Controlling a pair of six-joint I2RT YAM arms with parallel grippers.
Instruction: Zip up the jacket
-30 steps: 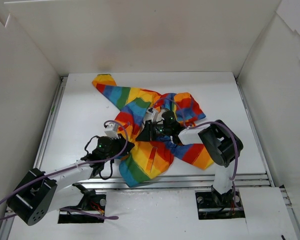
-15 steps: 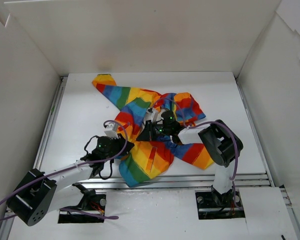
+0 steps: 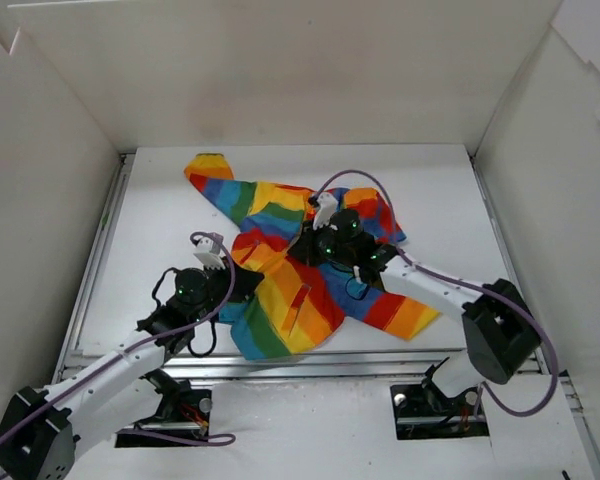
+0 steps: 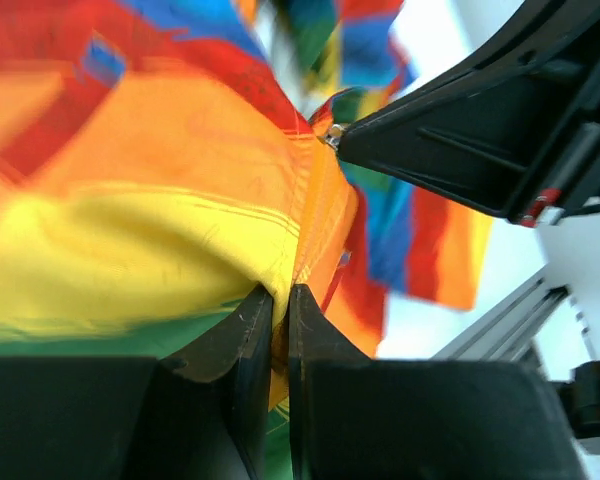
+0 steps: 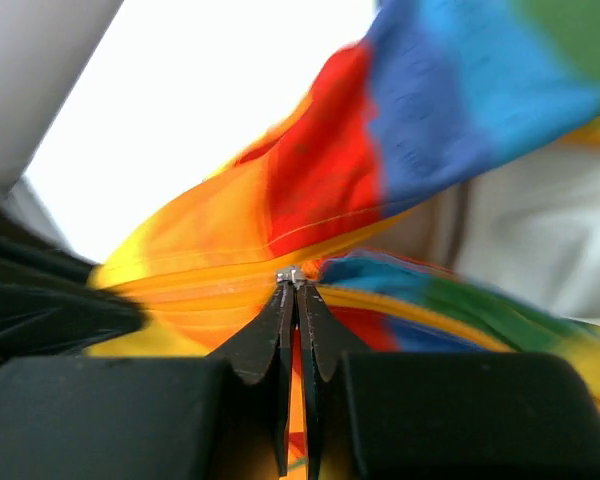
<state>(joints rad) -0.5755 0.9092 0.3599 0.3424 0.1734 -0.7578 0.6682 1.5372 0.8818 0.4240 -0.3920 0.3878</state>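
Note:
The rainbow-striped jacket (image 3: 280,312) lies crumpled mid-table, one sleeve reaching to the far left. My left gripper (image 3: 246,285) is at its near left edge, shut on a fold of yellow-orange fabric (image 4: 180,210) beside the zipper line; the gripper (image 4: 280,296) shows cloth squeezed between its pads. My right gripper (image 3: 304,250) sits over the jacket's middle. In the right wrist view this gripper (image 5: 295,288) is shut on the small metal zipper slider (image 5: 293,274), with the seam stretched taut leftward. White lining (image 5: 550,230) shows on the right.
White walls (image 3: 280,80) box in the white table (image 3: 160,210) on three sides. A metal rail (image 3: 380,356) runs along the near edge. Purple cables loop over both arms.
The right gripper shut on the zipper slider and moved away from the bases, its arm stretching out. The left arm lifted, and the jacket front is pulled straighter.

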